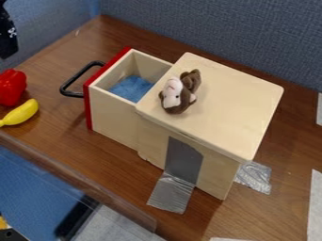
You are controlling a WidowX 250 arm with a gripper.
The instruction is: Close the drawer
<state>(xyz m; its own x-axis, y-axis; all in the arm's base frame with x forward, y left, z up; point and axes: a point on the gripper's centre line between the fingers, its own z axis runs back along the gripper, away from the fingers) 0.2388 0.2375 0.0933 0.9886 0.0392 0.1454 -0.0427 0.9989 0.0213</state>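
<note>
At the upper left edge of the frame, the visible section of the robot arm (6,40) is black, with an uneven, stepped outline and a blunt lower end. Small white markings (11,32) stand out against its dark surface, too small to make out.

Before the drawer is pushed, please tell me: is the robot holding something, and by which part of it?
That cannot be told; the drawer handle, plush animal, bell pepper and banana are all clear of the black robot arm.
</note>
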